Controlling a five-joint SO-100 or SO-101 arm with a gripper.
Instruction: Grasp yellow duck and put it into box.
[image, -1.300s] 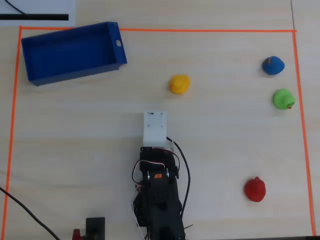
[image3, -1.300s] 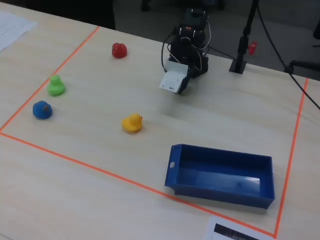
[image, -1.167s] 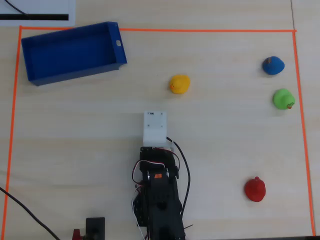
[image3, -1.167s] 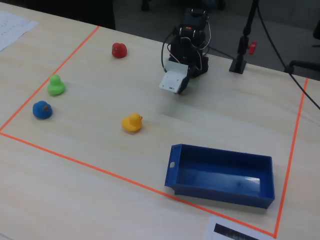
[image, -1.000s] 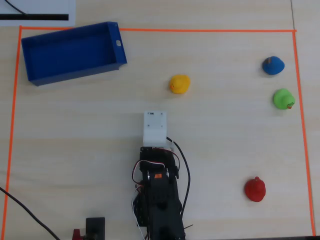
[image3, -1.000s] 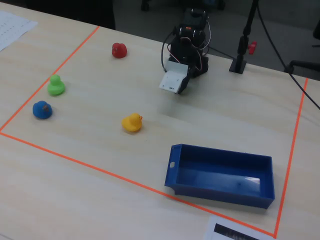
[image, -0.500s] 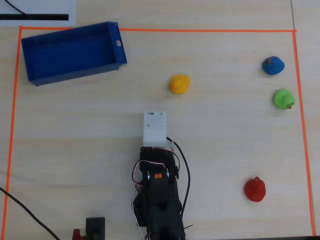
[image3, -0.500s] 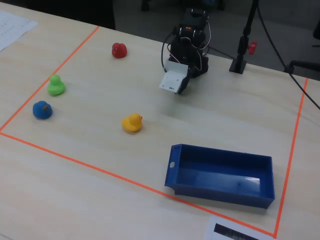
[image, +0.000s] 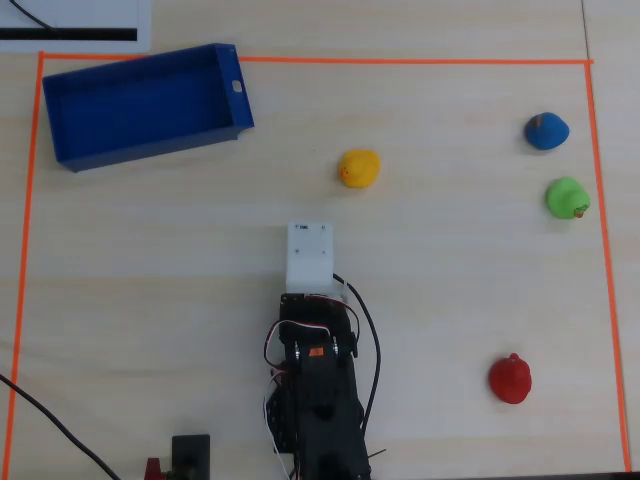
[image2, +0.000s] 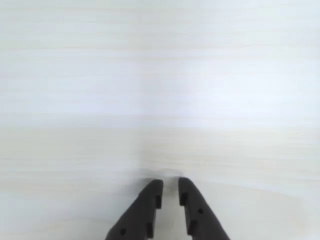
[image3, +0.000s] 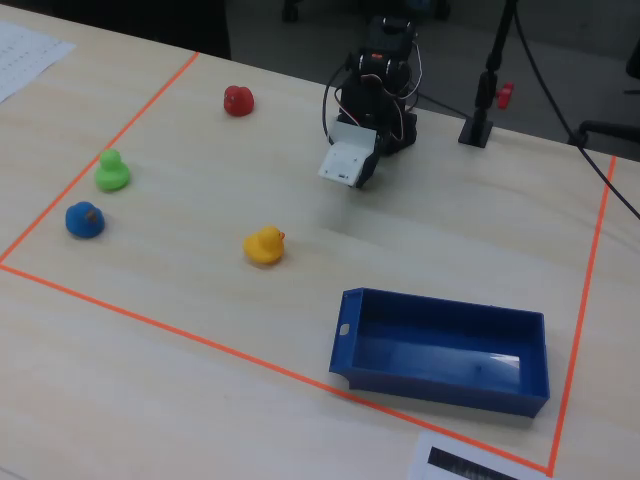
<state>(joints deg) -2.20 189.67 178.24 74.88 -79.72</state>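
Yellow duck (image: 359, 168) on bare table (image: 150, 280), overhead view: at about 1 o'clock from my arm (image: 315, 390), apart from it. Box (image: 140, 102) at 10 o'clock, far corner inside orange tape line (image: 20, 300), nothing in it. Blue duck (image: 546, 131) and green duck (image: 567, 197) close together, red duck (image: 510, 379) well apart from them, on right side. My gripper (image2: 170, 192) in wrist view: fingers (image2: 145, 210) close together, narrow gap, holding nothing, only wood beneath.
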